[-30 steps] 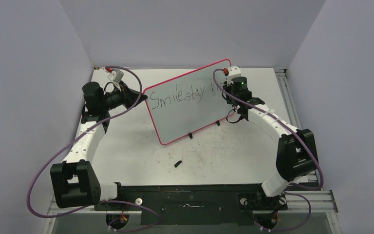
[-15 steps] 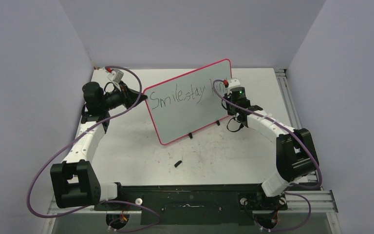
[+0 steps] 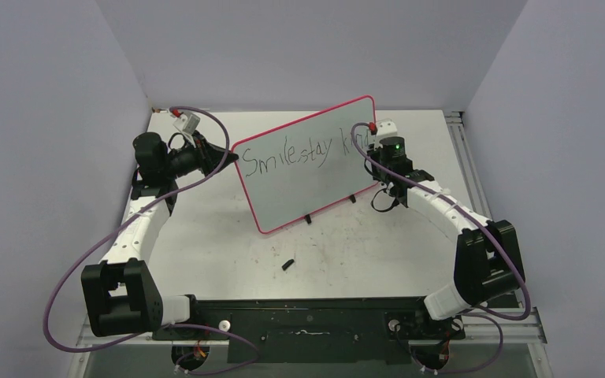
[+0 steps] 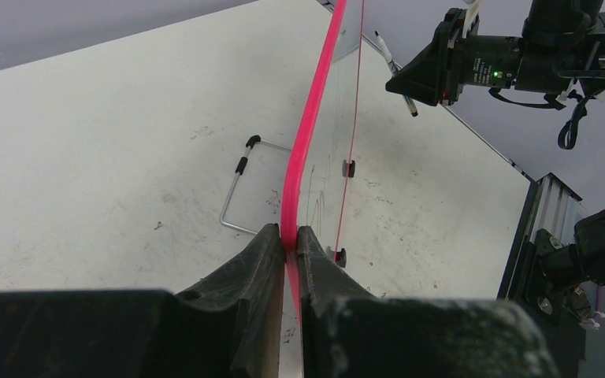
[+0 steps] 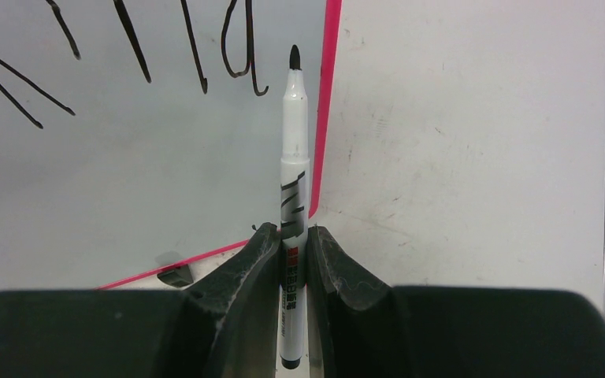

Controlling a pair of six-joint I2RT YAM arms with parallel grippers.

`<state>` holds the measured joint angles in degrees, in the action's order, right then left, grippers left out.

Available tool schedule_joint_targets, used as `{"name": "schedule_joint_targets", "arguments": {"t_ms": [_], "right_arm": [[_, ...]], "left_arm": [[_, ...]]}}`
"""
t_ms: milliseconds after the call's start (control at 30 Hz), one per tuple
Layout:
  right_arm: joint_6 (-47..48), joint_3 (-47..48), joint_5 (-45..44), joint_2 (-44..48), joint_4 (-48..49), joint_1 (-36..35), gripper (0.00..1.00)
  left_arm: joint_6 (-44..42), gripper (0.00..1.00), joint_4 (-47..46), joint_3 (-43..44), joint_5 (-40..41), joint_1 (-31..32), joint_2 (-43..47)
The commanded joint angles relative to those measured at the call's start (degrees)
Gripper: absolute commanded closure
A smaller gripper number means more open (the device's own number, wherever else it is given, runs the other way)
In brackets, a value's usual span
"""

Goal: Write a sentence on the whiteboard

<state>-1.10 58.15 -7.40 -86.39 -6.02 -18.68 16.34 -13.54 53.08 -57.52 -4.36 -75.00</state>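
Top view: the whiteboard point(image 3: 307, 185) stands tilted on its feet mid-desk point(image 3: 347, 244), turned at an angle to the arms. One line of black writing point(image 3: 295, 156) runs across its upper part and reaches almost to the right rim. The left claw point(image 3: 232, 157) is at the board's left edge and the right claw point(image 3: 374, 148) at the end of the line. A small black piece point(image 3: 287, 264) lies loose on the desk, well apart from the board.

Left wrist view: the claw is clenched on the pink rim, bracing the board.

Right wrist view: the claw grasps a marker point(image 5: 294, 157) by the barrel, nib up, just beside the last stroke and close to the rim. We cannot tell whether the nib touches the face.

We judge the writing step to be in hand, at the end of a word. Little room is left on this line, so the next stroke calls for a short, light press, or a drop to a fresh line lower left, with the left grip firm.
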Motion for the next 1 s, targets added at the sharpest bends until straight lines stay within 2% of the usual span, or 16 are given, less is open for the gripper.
{"name": "schedule_joint_targets", "arguments": {"t_ms": [0,967], "right_arm": [[-0.06,0.55,0.72,0.98,2.22,0.55,0.95],[0.66,3.71,3.96,-5.09,2.92,2.25,0.95]], "left_arm": [[-0.34,1.00,-3.42,0.15,-0.35,-0.76,1.83],[-0.25,1.00,-3.60,0.23,-0.48,-0.94,1.68]]}}
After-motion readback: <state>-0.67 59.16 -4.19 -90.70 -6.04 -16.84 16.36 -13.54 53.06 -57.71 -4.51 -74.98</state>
